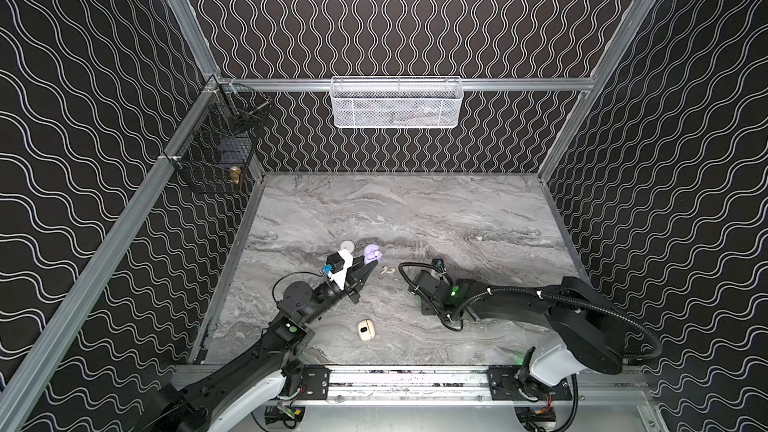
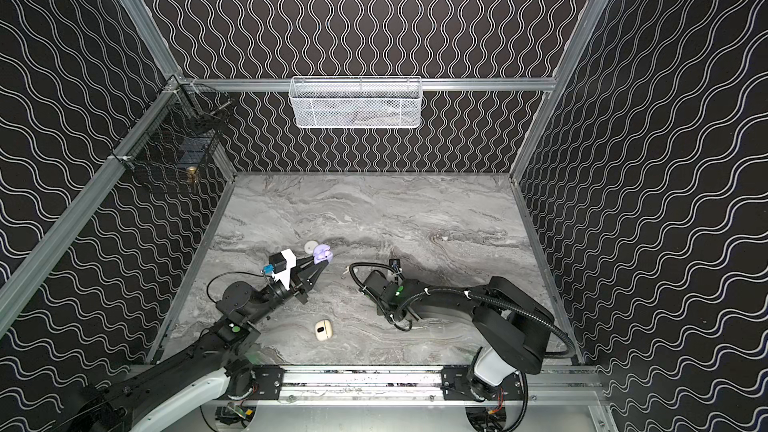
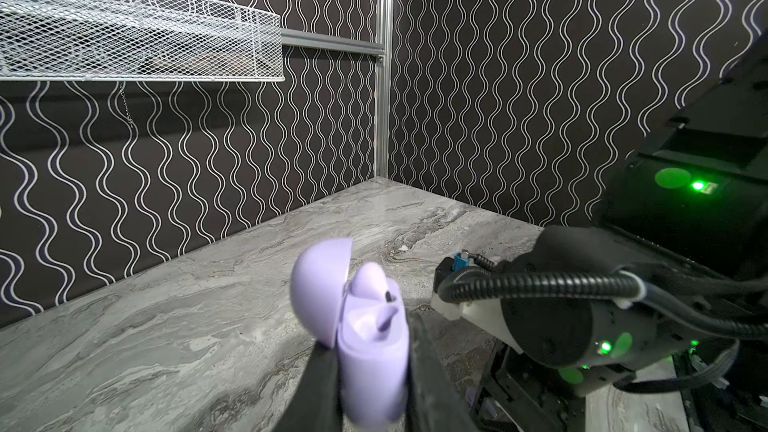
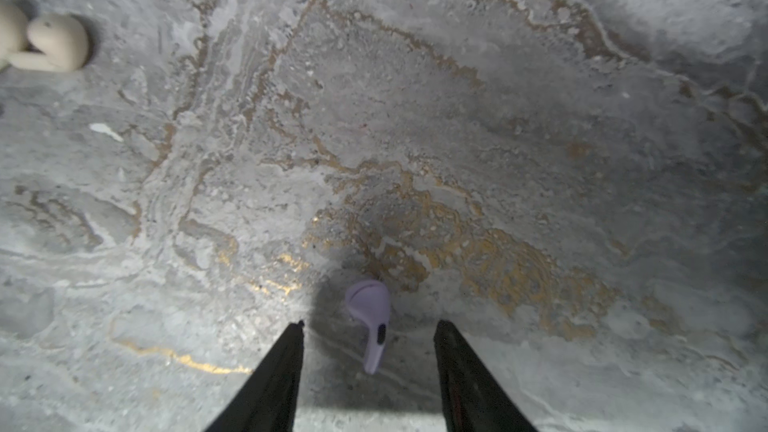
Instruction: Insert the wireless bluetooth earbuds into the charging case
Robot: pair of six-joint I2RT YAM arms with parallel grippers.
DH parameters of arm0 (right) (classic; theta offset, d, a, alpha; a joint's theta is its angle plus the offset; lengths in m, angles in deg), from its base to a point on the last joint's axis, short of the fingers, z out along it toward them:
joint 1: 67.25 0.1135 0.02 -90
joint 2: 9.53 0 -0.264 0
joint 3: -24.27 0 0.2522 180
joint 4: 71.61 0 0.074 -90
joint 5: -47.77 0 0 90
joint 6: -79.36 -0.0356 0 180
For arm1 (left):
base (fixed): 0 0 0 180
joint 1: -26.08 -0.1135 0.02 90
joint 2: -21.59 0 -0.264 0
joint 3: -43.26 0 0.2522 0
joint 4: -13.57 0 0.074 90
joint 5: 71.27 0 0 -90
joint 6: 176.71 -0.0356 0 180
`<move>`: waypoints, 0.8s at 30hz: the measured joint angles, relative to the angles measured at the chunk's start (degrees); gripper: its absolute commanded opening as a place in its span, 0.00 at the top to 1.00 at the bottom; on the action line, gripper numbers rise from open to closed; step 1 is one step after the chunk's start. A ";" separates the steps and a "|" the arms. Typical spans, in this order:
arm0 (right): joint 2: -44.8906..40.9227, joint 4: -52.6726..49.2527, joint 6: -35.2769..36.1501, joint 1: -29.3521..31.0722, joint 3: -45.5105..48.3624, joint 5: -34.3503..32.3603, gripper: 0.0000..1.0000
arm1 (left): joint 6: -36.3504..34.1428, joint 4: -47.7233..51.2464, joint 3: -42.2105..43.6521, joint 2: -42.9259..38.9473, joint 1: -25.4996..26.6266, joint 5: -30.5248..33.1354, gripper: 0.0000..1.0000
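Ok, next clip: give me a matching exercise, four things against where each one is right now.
Things:
1. lilac case
2. loose lilac earbud
3. beige case
4. off-white earbuds

Places:
A. lying on the table between the two arms
B. clamped in the left gripper, lid open
C. alone on the table, near the front rail
D. between the parted fingers of the right gripper, not gripped

Pairs: 1-B; 2-D; 3-C; 4-A
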 measured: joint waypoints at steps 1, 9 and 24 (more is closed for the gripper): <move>0.42 -0.70 0.31 -0.68 -0.52 0.94 0.49 | 0.00 0.00 0.00 -0.24 0.00 0.02 1.00; 3.74 -3.80 6.19 -5.03 -4.42 6.45 0.55 | 0.00 0.00 0.00 -0.28 0.00 0.02 1.00; 6.16 -3.02 9.31 -6.49 -6.27 8.57 0.70 | -0.17 0.02 -0.02 0.35 0.00 0.02 1.00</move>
